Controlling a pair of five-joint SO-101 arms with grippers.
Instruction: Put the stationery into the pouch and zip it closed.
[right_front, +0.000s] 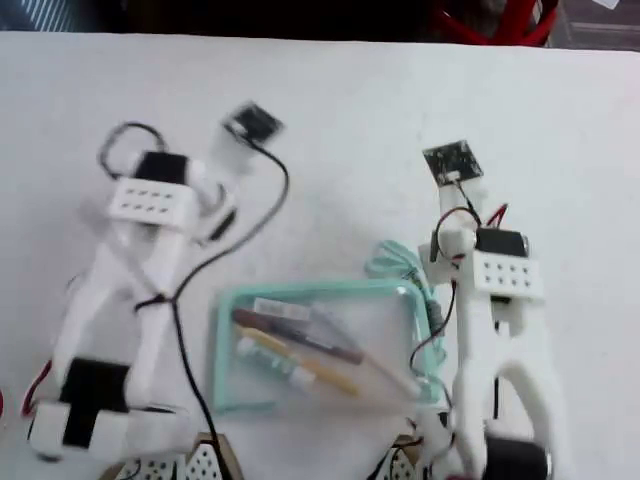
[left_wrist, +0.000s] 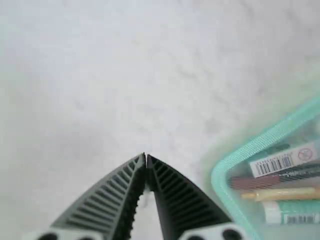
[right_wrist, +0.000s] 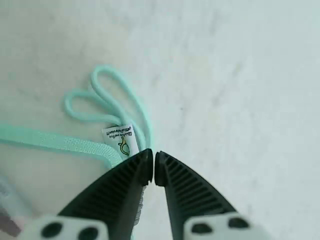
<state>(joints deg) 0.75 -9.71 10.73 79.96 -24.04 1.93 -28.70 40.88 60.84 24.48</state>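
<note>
With the pens (right_front: 300, 338) lying inside the pouch (right_front: 218, 350) mid-bench (right_front: 330, 100), zipping looks to be over: both jaws are pinched together, seemingly empty, left beside a corner, right by its cord (right_wrist: 90, 118), and next the arms go back to rest.

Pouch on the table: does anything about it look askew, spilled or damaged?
Nothing stands out. The pouch lies flat on the table with the stationery inside it. Its cord loops loosely from one corner, and nothing has spilled.

White arms (right_front: 495, 330) with black cables (right_front: 275, 195) and dark ribbed tools (left_wrist: 146, 160).
</note>
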